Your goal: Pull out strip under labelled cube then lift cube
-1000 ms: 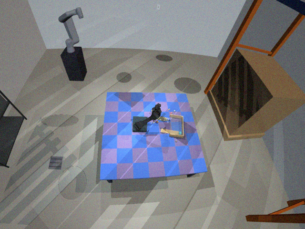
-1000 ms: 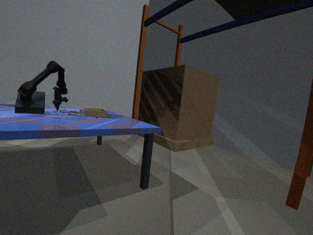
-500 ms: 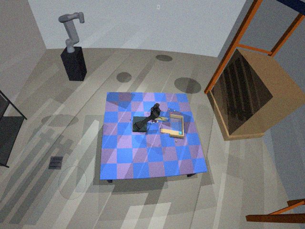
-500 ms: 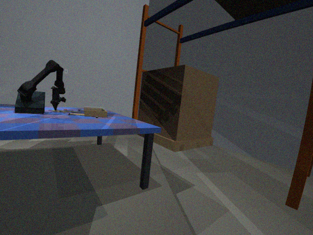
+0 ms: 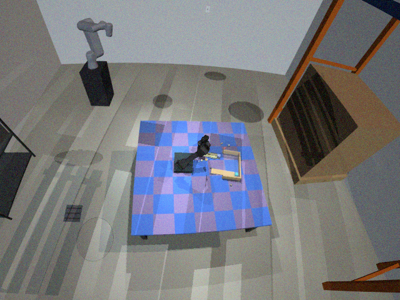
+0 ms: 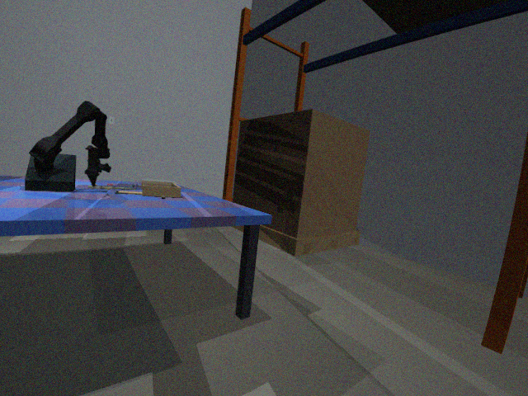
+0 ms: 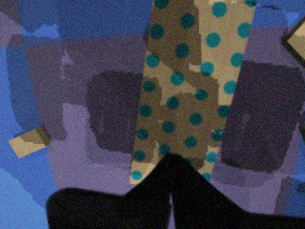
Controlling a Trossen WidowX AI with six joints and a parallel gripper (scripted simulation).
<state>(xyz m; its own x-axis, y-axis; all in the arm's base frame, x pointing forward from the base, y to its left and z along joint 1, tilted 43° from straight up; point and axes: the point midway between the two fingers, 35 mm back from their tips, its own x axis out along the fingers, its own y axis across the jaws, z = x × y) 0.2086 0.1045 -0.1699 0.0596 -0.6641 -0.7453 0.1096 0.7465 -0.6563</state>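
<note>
A tan strip with teal dots [image 5: 211,155] [image 7: 191,105] lies on the table, with a small pale block [image 5: 219,155] at its far end in the top view. A plain tan strip [image 5: 221,172] reaches into the open-sided wooden frame, with a teal cube [image 5: 236,174] at its far end. No label can be read, so I cannot tell which cube is the labelled one. My gripper [image 6: 93,184] [image 7: 172,159] is shut and holds nothing. Its tips are low over the near end of the dotted strip; whether they touch it is unclear.
The wooden frame [image 5: 240,162] [image 6: 159,189] stands beyond the strips. Small loose blocks lie around, including a tan one [image 7: 29,143] left of the dotted strip and another [image 7: 297,42] at the right edge of the wrist view. A red piece [image 5: 224,148] lies by the frame's corner.
</note>
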